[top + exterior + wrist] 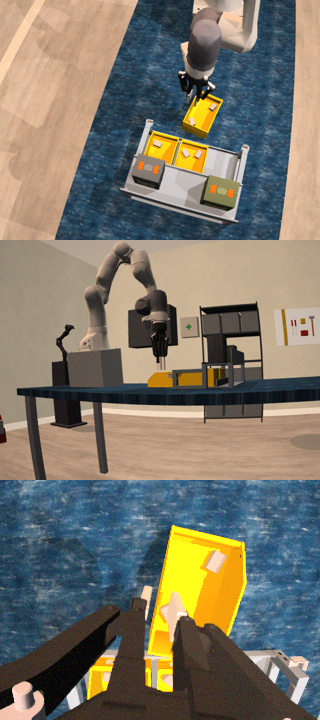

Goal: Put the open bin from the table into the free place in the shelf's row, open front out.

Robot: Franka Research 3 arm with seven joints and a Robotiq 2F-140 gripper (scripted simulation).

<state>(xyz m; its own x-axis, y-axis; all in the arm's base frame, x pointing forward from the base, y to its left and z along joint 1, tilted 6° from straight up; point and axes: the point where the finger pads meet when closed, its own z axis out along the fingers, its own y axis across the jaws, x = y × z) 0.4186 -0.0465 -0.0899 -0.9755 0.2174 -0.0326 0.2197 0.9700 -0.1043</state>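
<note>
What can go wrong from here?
1. The pincer is open only narrowly, hanging above a side wall of the table bin. If it comes down slightly off, a fingertip may hit the rim and shove or tip the bin.
2. Two loose parts lie inside, so a tilted lift could spill them.
3. The bin lies skewed to the free place, so it could knock the neighbouring bin on the way in.

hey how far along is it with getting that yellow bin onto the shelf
Nothing is done yet: the loose bin sits on the table. In hand: the empty, narrowly set gripper hangs above a side wall of it. Left: grasp, lift over the lip into the shelf's free place, release.
</note>
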